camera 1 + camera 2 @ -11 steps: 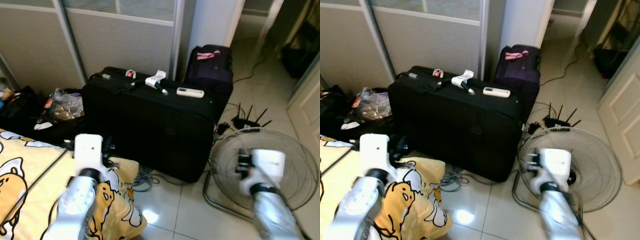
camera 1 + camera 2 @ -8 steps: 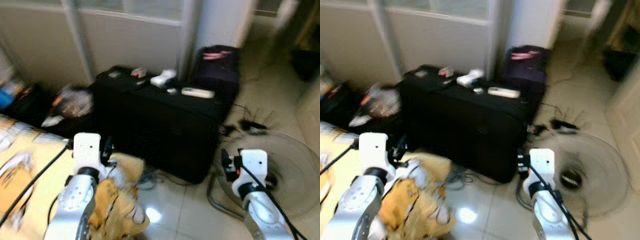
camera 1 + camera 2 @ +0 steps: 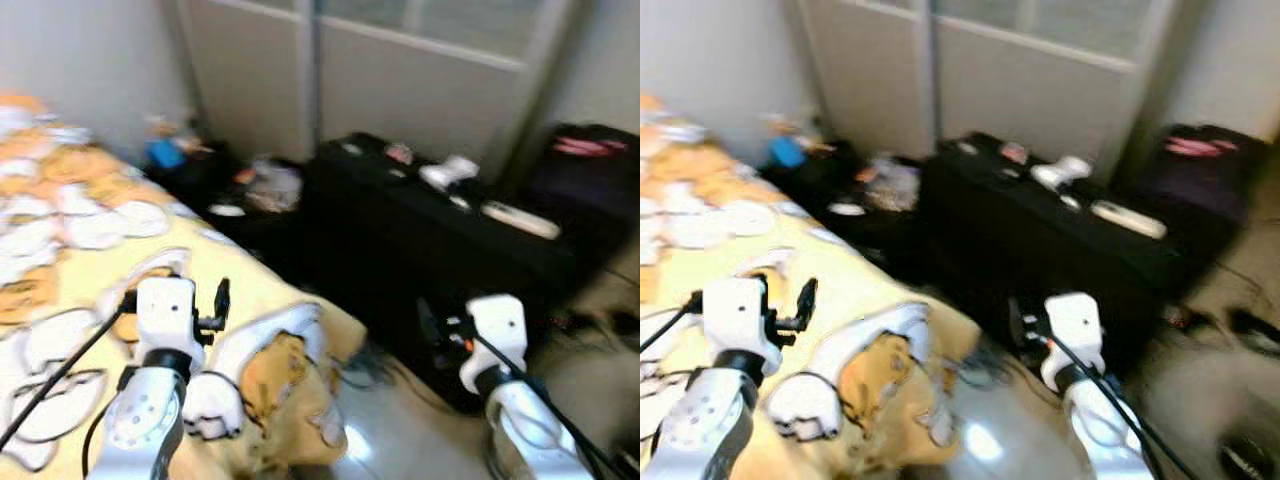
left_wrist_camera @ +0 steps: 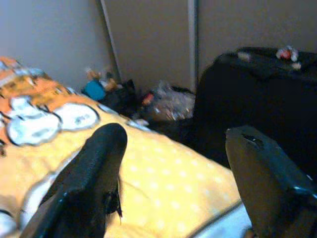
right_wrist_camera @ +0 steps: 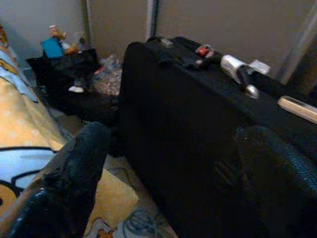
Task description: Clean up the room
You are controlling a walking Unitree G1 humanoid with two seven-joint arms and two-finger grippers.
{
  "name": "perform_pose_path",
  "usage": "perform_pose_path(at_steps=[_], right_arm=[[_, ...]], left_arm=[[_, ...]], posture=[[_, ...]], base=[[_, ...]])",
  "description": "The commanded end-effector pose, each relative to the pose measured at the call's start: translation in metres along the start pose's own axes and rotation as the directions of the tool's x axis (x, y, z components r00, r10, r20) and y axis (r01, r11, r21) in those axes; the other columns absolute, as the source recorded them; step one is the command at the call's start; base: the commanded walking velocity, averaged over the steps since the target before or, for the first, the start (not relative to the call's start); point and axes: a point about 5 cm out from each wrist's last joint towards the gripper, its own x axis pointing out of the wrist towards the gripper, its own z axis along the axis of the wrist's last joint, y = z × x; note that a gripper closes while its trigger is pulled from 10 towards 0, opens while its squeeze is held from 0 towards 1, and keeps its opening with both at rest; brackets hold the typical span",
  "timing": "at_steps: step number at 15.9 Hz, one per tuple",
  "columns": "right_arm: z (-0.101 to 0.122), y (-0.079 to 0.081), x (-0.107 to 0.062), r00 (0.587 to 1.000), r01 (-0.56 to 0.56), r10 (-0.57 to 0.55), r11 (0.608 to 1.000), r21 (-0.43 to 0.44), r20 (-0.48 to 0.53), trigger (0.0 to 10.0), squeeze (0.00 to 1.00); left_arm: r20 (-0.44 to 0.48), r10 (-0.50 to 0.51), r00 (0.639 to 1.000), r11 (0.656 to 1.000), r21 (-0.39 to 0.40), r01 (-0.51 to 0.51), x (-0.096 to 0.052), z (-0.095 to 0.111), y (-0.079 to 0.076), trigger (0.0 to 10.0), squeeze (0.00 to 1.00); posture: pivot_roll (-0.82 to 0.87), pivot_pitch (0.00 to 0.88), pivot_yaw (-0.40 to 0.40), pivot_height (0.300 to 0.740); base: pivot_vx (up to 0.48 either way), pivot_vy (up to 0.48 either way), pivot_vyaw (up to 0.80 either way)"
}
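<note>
Black fingers of the left gripper (image 4: pixel 171 193) are spread wide with nothing between them; in the wrist view they frame yellow bedding. The right gripper (image 5: pixel 168 193) is likewise held wide and empty, its fingers framing the black suitcase (image 5: pixel 198 129).

No single object is fixed by the task. The nearest candidate is judged to be the yellow cartoon-print blanket (image 3: pixel 285 375), lying lower left of the head view, with one corner draped over the bed edge toward the tiled floor (image 3: pixel 400 450). It is expected to handle as soft, light and limp; a pinch on a bunched fold near the hanging corner is advised, since flat cloth gives the fingers little to grip.

A white remote control (image 3: pixel 518 220) and a white-and-grey object (image 3: pixel 448 172) rest on the suitcase top, right of centre. A crinkled plastic bag (image 3: pixel 272 185) and dark bags are piled at upper centre against the sliding doors (image 3: pixel 420 70). A loose cable tangle (image 3: pixel 365 365) on the floor between bed and suitcase may snag. The head views are blurred.
</note>
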Motion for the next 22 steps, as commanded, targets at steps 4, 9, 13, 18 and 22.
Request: perform_pose_path(at_steps=[4, 9, 13, 18, 22], right_arm=[[-0.002, 0.009, -0.004, 0.999, -0.03, 0.03, 0.998, 0.046, -0.012, 10.0, 1.0], [-0.004, 0.01, -0.006, 0.999, -0.049, 0.05, 0.998, 0.043, -0.018, 10.0, 1.0], [-0.007, 0.011, -0.002, 0.999, -0.042, 0.043, 0.997, 0.071, -0.008, 10.0, 1.0], [-0.01, -0.007, -0.006, 0.986, 0.169, -0.167, 0.984, 0.065, -0.025, 10.0, 1.0], [0.0, 0.002, 0.001, 0.994, 0.108, -0.109, 0.993, 0.057, 0.006, 10.0, 0.0]], left_arm=[[-0.044, 0.011, 0.999, 1.0, 0.029, -0.009, -0.005, -0.004, 0.007, 10.0, 0.0], [-0.047, 0.017, 0.999, 0.999, 0.032, -0.016, -0.01, -0.005, 0.006, 10.0, 0.0], [-0.035, 0.023, 0.999, 0.998, 0.064, -0.021, -0.009, -0.001, 0.009, 10.0, 0.0], [-0.03, -0.012, 0.999, 0.998, 0.066, 0.014, 0.006, 0.002, 0.01, 10.0, 0.0], [-0.026, -0.022, 0.999, 0.998, 0.056, 0.024, 0.009, 0.002, 0.006, 10.0, 0.0]], posture=[[-0.01, 0.0, 0.024, 0.74], [0.0, 0.0, -0.004, 0.74], [0.02, 0.0, 0.004, 0.74], [-0.02, 0.0, 0.042, 0.74], [-0.01, 0.0, 0.02, 0.74]], base=[[0.0, 0.0, 0.8], [0.0, 0.0, 0.8], [0.0, 0.251, 0.8], [0.0, 0.273, 0.0], [0.0, 0.317, 0.0]])
